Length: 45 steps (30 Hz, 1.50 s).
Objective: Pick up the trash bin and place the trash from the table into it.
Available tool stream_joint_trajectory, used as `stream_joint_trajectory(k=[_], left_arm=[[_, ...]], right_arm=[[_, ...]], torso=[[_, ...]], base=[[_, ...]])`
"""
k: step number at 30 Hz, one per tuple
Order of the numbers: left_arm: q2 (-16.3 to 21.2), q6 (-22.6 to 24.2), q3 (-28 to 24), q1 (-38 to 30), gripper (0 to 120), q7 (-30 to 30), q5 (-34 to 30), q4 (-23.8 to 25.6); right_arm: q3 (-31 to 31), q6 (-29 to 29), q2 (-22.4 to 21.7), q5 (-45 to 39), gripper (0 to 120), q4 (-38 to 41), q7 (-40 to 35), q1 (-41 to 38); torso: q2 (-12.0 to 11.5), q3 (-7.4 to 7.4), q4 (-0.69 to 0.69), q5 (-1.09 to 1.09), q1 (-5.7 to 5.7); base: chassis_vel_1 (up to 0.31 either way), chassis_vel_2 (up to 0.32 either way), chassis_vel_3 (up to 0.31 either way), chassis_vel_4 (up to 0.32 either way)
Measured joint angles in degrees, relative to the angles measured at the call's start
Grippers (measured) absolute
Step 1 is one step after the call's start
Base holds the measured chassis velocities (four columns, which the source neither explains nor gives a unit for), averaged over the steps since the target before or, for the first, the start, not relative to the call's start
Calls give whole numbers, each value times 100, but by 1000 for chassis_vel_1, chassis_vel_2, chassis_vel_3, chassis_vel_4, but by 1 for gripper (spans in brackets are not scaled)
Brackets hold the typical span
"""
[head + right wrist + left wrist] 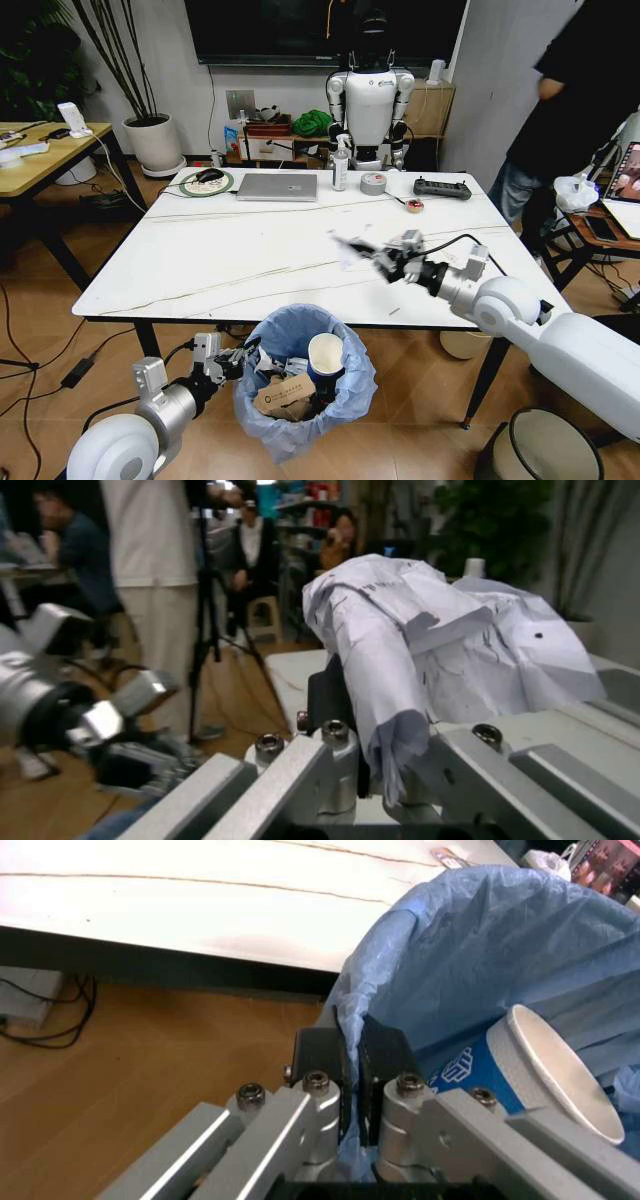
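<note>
The trash bin (300, 385), lined with a crinkled light-blue bag (480, 945), stands on the floor just off the white marble table's (200, 260) front edge. My left gripper (236, 362) (350, 1054) is shut on the bag's rim at the bin's left side. Inside the bin lie a blue-and-white paper cup (325, 357) (540, 1072) and a crumpled brown paper bag (285, 398). My right gripper (378, 260) (360, 705) hovers above the table's front right part, shut on a crumpled white paper (348, 248) (440, 630). A tiny scrap (393, 311) lies near the front edge.
At the table's far side stand a laptop (277, 186), a spray bottle (340, 165), a tape roll (373, 183), a black controller (441, 188) and a mouse on a round pad (208, 177). A wooden desk (40, 160) stands left, a person (560, 110) right.
</note>
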<state>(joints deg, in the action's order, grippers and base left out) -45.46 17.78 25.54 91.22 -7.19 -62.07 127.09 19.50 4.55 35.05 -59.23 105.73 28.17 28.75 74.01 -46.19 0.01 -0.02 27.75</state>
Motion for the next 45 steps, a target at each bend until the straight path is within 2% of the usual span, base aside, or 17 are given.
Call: stream_joint_trajectory(k=[2, 3, 4, 9, 13, 19, 23, 25, 31, 33, 34, 39, 40, 45], left_arm=[[-12, 0, -19, 6, 0, -4, 0, 12], [-12, 0, -19, 6, 0, -4, 0, 12], [-21, 0, -22, 14, 0, -7, 3, 29], [-35, 0, 30, 34, 0, -14, 1, 102], [-40, 0, 44, 36, 0, -19, -2, 124], [-69, 0, 31, 53, 0, -24, -1, 142], [-44, 1, 28, 47, 0, -37, -3, 139], [-38, 1, 28, 47, 0, -42, -5, 138], [-11, 5, 42, 20, 0, -58, -24, 124], [-11, 6, 43, 19, 0, -58, -25, 124], [-7, 7, 45, 19, 0, -59, -26, 124], [5, 9, 57, -7, 0, -61, -28, 107], [5, 9, 57, -7, 0, -61, -28, 107], [16, 12, 44, -84, 0, -74, -41, 55]], right_arm=[[502, 123, 64, 6, 0, 210, 305, -242], [502, 123, 64, 6, 0, 210, 305, -242], [857, 192, 136, 72, 0, 250, 471, -366], [1712, 283, 481, 410, 0, 116, 813, -763], [1812, 282, 535, 468, 0, 63, 860, -875], [1746, 283, 390, 590, 0, 35, 890, -849], [1486, 283, 185, 720, 22, 30, 945, -574], [1452, 283, 158, 731, 23, 31, 953, -541], [1161, 288, -82, 885, 50, 71, 1045, -247], [1140, 291, -102, 907, 51, 72, 1053, -224], [1084, 296, -151, 957, 58, 76, 1071, -174], [776, 312, -391, 1117, 79, 149, 1111, 69], [776, 312, -391, 1117, 79, 149, 1111, 69], [411, 327, -617, 1158, 98, 289, 1129, 369]], torso=[[0, 0, 0, -1, 0], [0, 0, 0, -1, 0], [0, 0, 0, 1, 0], [0, -1, 0, 1, 0], [0, -1, 1, 1, 0], [0, -1, 0, 1, 0], [0, -1, -1, 2, 0], [0, -1, -1, 2, 0], [0, -1, -1, 2, 0], [0, -1, -1, 2, 0], [0, -1, -1, 2, 0], [0, -1, 0, 2, 0], [0, -1, 0, 2, 0], [0, -1, -1, 2, 0]], base=[[0, 0, 0, 0], [0, 0, 0, 0], [0, 0, 0, 0], [0, 0, 0, 0], [0, 0, 0, 0], [0, 0, 0, 0], [0, 0, 0, 0], [0, 0, 0, 0], [0, 0, 0, 0], [0, 0, 0, 0], [0, 0, 0, 0], [0, 0, 0, 0], [0, 0, 0, 0], [0, 0, 0, 0]])
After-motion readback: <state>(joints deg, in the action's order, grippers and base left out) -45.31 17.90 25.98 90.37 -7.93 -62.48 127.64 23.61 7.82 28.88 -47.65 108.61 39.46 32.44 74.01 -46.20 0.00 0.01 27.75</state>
